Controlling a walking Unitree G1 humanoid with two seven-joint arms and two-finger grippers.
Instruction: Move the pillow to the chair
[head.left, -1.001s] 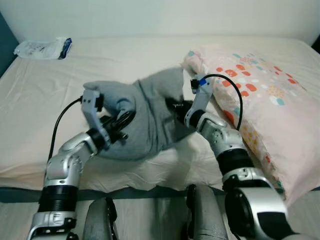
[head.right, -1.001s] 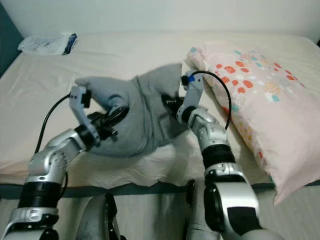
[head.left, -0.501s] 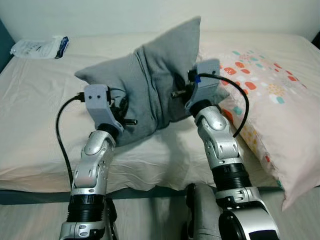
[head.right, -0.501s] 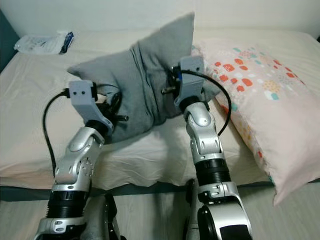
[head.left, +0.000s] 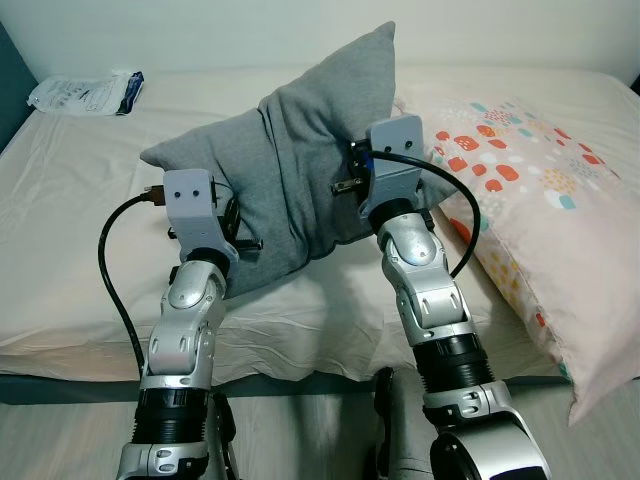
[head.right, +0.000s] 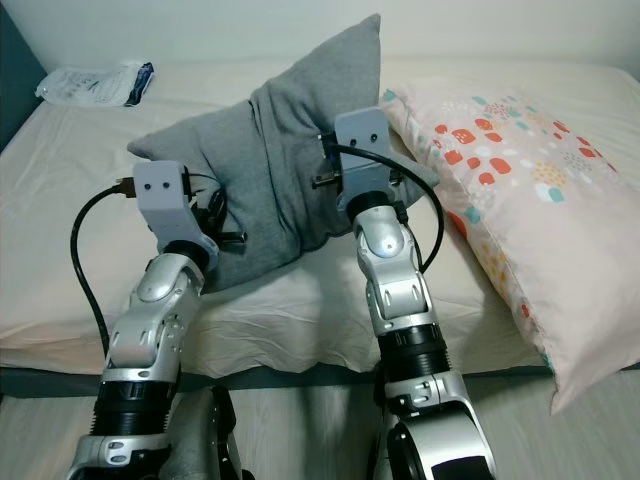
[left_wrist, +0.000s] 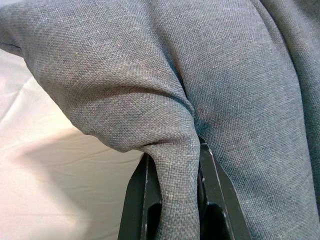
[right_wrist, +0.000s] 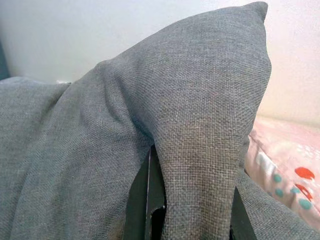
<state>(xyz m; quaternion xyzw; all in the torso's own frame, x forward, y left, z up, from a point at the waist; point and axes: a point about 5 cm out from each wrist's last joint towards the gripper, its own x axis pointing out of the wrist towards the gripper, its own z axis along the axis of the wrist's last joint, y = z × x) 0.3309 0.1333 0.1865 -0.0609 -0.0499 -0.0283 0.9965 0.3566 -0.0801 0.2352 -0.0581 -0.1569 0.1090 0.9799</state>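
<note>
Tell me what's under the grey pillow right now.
The grey pillow is raised, pinched by the left gripper and right gripper. Below it lies the cream bedsheet; its lower edge hides the sheet just behind.

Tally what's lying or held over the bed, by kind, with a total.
Grey pillow: 1
Pink patterned pillow: 1
Plastic packet: 1
Total: 3

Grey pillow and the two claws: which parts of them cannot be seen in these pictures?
- Left claw: in the left wrist view, a fold of the grey pillow fills the gap and covers its fingertips.
- Right claw: in the right wrist view, a fold covers its fingertips too.
- Pillow's far side: hidden in both eye views by its own bulk.
- Floral pillow: cut off by the right edge.
</note>
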